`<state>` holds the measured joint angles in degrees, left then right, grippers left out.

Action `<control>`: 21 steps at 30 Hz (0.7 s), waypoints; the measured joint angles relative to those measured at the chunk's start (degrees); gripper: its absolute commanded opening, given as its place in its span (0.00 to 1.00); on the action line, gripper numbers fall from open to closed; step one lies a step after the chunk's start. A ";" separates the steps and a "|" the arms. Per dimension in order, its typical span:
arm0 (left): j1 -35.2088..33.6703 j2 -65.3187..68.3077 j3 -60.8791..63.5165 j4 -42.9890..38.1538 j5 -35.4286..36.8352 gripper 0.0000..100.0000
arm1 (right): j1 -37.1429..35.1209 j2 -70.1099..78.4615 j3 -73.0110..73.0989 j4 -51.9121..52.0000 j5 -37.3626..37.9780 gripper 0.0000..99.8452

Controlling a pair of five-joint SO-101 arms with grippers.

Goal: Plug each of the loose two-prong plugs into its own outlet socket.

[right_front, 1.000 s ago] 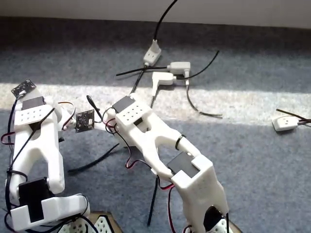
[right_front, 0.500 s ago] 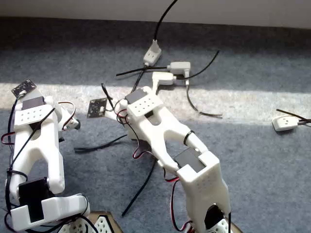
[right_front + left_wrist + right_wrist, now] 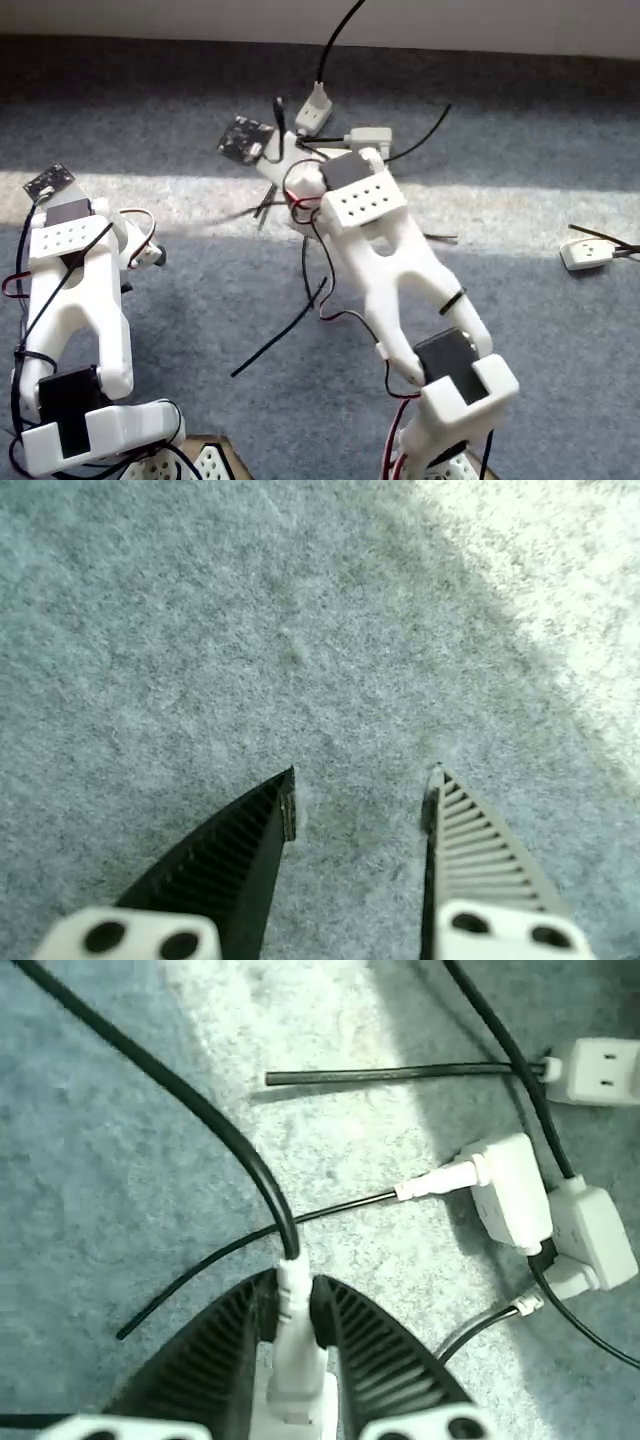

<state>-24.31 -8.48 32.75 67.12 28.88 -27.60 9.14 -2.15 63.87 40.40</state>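
White plug [image 3: 293, 1355] gripped in right pincer [image 3: 294, 1288]; white socket [image 3: 598, 1070] lies apart.

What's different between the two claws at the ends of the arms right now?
The left gripper is open and empty; the right gripper is shut on a white plug with a black cord. The left gripper hangs over bare carpet, while the right gripper is near a white outlet socket. Both have ribbed, pointed fingers.

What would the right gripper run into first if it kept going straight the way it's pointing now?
Likely the thin black cord lying across the carpet just ahead of the right gripper, which holds a white plug. Depth is unclear, so it might touch carpet first.
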 measured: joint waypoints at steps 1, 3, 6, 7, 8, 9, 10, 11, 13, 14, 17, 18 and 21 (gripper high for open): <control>0.00 0.00 0.00 0.00 -0.09 0.21 | 1.14 -1.14 2.73 -2.55 -1.05 0.01; 0.00 0.00 0.00 0.00 -0.09 0.21 | 2.64 -4.31 9.23 -8.00 -2.99 0.01; 0.00 0.00 0.00 0.00 -0.09 0.21 | 3.43 -11.08 21.10 -17.85 -5.63 0.01; 0.00 0.00 0.00 0.00 -0.09 0.21 | 3.43 -13.98 25.58 -21.27 -6.51 0.01; 0.00 0.00 0.00 0.00 -0.09 0.21 | 3.43 -17.23 30.15 -25.05 -7.74 0.01; 0.00 0.00 0.00 0.00 -0.09 0.21 | 3.60 -20.57 34.64 -28.84 -8.70 0.01; 0.00 0.00 0.00 0.00 -0.09 0.21 | 3.60 -24.09 39.47 -32.70 -9.58 0.01; 0.00 0.00 0.00 0.00 -0.09 0.21 | 3.60 -27.60 44.04 -36.40 -10.29 0.01; 0.00 0.00 0.00 0.00 -0.09 0.21 | 3.60 -34.46 53.01 -43.43 -11.16 0.01; 0.00 0.00 0.00 0.00 -0.09 0.21 | 3.78 -37.45 56.97 -46.24 -11.34 0.01; 0.00 0.00 0.00 0.00 -0.09 0.21 | 6.15 -45.36 68.31 -52.75 -12.40 0.01; 0.00 0.00 0.00 0.00 -0.09 0.21 | 7.47 -47.74 71.82 -54.77 -13.36 0.01; 0.00 0.00 0.00 0.00 -0.09 0.21 | 12.48 -53.71 81.49 -61.27 -16.53 0.01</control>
<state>-24.31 -8.48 32.75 67.12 28.79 -15.12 -44.57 79.34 2.59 23.87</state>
